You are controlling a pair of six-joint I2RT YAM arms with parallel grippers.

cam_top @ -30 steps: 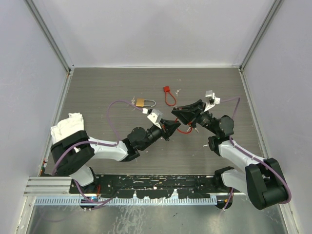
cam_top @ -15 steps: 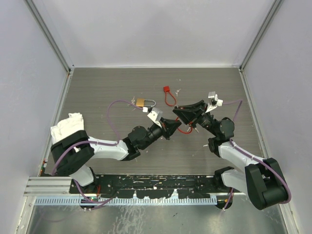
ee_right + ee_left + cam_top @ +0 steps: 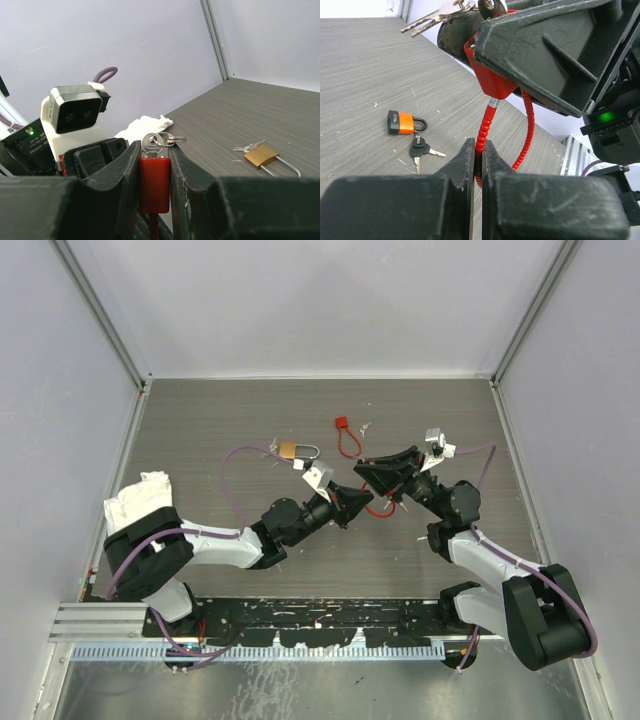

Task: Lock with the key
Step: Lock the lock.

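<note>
My right gripper (image 3: 154, 150) is shut on a red lock body (image 3: 154, 185), held upright above the table. A silver key (image 3: 152, 142) with a ring of more keys sticks out of its top. From the lock body's underside (image 3: 490, 80) a red ribbed cable (image 3: 487, 117) runs down into my left gripper (image 3: 479, 150), which is shut on it. From above, the two grippers meet at mid-table, left (image 3: 362, 502) and right (image 3: 362, 472). A small dark-headed bunch (image 3: 420, 149) of other keys lies on the table beside an orange padlock (image 3: 400, 122).
A brass padlock (image 3: 290, 450) with small keys lies at mid-left. A second red lock (image 3: 341, 423) with a cable loop lies behind the grippers. A white cloth (image 3: 140, 495) lies on the table beside the left arm. Walls enclose the table on three sides.
The right wrist has shifted very slightly. Both grips and the left arm are unchanged.
</note>
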